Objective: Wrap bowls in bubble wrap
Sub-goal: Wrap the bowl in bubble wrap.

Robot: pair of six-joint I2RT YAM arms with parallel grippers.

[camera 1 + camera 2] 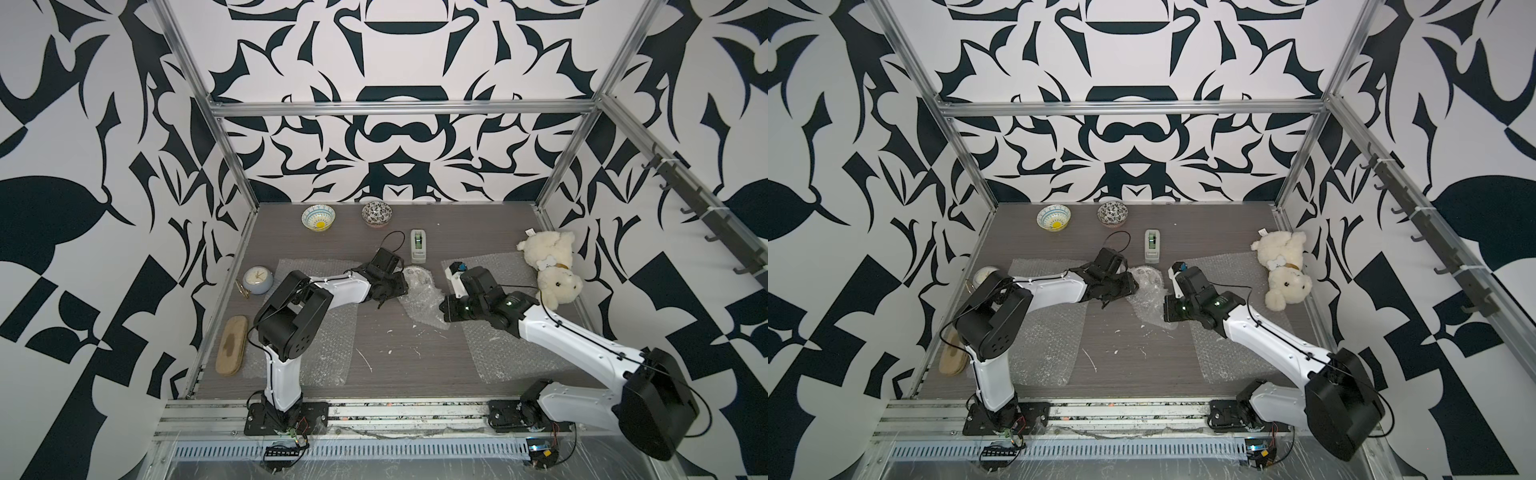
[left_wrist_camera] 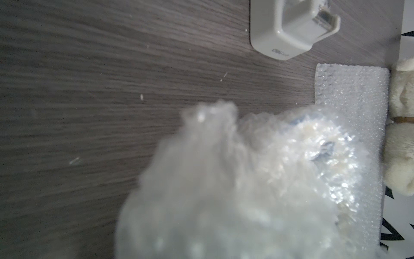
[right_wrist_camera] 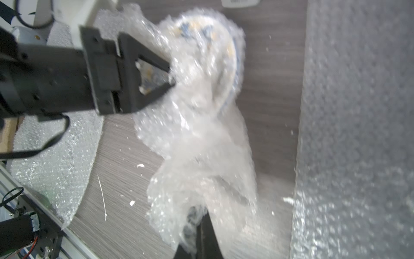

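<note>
While the left arm (image 1: 345, 289) and the right arm (image 1: 557, 332) stretched in over the middle of the table (image 1: 395, 374), the wrapped bowl (image 3: 224, 51) sat there between the claws. Its blue pattern and yellow patches showed dimly through the wrap (image 3: 197, 139). Whether it stood upright or tilted could not be told through the plastic. The left claw (image 3: 172, 75) stood about half spread and held the bowl through the wrap, a finger (image 3: 152, 57) pressed into the plastic on either side. The right claw (image 3: 201, 222) was closed tight on the wrap's loose tail, which trailed from the bowl toward the table's front and bunched over the tips. From the left wrist the wrap was mostly a blur up close.

In a top view the wrapped bowl lay on bare table between two flat sheets: the left sheet (image 1: 320, 357) under the left arm and the right sheet (image 1: 490, 353) under the right arm. The blue-and-white bowl (image 1: 318, 217) and the floral bowl (image 1: 376, 213) stood upright and bare at the back, side by side but apart, well away from the wrapped one. A tape dispenser (image 1: 418, 246) lay just behind the wrapped bowl. A bear (image 1: 548, 266) sprawled over the right sheet's far corner at the table's right edge. A clock (image 1: 257, 280) sat near the table's left edge, just beside the left sheet, with a tan oval block (image 1: 231, 346) nearer the front.
</note>
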